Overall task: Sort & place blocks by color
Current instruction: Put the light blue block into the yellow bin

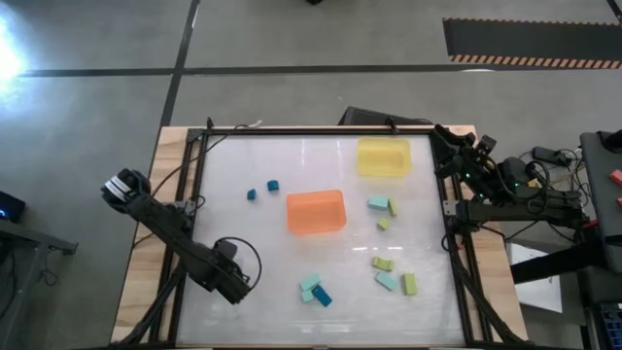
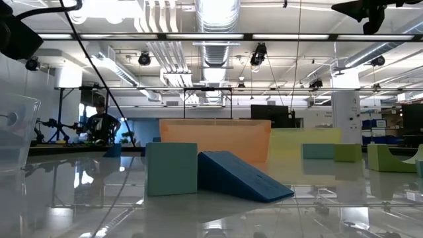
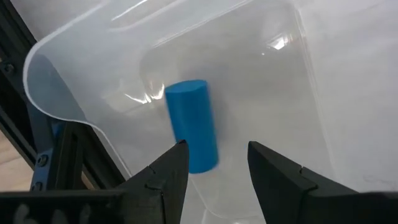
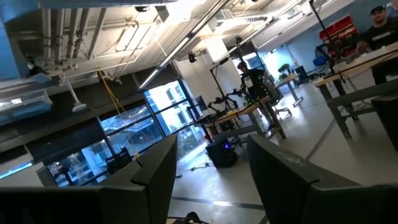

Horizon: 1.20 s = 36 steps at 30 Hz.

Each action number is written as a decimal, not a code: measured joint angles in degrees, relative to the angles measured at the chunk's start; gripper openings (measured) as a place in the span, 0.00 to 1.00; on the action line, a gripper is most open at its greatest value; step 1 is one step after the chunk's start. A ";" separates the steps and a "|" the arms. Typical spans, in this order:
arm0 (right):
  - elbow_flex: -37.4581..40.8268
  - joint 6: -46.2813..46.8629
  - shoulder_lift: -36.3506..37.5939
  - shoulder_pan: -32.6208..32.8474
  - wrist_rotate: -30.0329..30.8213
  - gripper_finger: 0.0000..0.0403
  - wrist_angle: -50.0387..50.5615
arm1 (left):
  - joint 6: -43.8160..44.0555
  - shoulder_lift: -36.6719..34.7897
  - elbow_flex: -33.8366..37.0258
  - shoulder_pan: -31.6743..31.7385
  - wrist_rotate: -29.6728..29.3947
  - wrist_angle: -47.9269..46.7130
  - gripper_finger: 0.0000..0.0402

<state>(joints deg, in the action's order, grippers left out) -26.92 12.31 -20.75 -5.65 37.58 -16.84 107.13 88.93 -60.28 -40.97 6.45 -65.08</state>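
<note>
High view shows the bench (image 1: 292, 292) with the blocks still mostly loose: two small dark blue ones (image 1: 262, 189) lie toward the left of the far half, a teal and dark blue cluster (image 1: 314, 289) sits near the front edge, and teal and yellow-green pieces (image 1: 387, 243) are scattered along the right side. The orange tray (image 1: 316, 211) stands at the bench centre and the yellow tray (image 1: 383, 157) near the far right corner, both within reach of either arm (a sensible layout for colour sorting), and neither appears to hold a block yet. The left gripper (image 1: 233, 282) hovers near the front left corner, above a clear tray (image 3: 81, 74) that the left wrist view resolves best. In that view a blue cylindrical block (image 3: 191, 124) lies on the tray floor, just beyond the spread fingers (image 3: 161, 180), which touch nothing; this suggests the clear tray is the collection point for blue, and that the piece has been deposited there. The right gripper (image 1: 442, 136) waits at the far right corner, raised and aimed into the room, its fingers spread and empty. Most of the sorting is judged still outstanding.
</note>
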 joint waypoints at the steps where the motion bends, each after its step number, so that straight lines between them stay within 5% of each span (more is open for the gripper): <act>1: 0.00 0.50 0.00 0.00 0.00 0.46 -0.01 | -0.28 -0.53 -0.05 0.00 0.19 -0.04 0.37; 13: 0.00 9.31 -0.22 0.02 -2.67 0.46 -0.01 | -7.70 -13.50 -4.58 3.70 -1.32 -0.18 0.37; 26: 0.00 18.74 -5.95 0.02 -6.72 0.46 0.21 | -23.55 -28.21 -7.22 14.90 -32.44 8.88 0.37; 36: -1.39 24.65 -10.44 0.00 -11.20 0.46 0.67 | -41.77 -29.61 -6.95 27.08 -36.60 14.80 0.37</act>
<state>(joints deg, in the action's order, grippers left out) -28.31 36.96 -31.19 -5.65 26.38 -16.17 65.36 59.32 -67.22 -13.89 -30.15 -50.28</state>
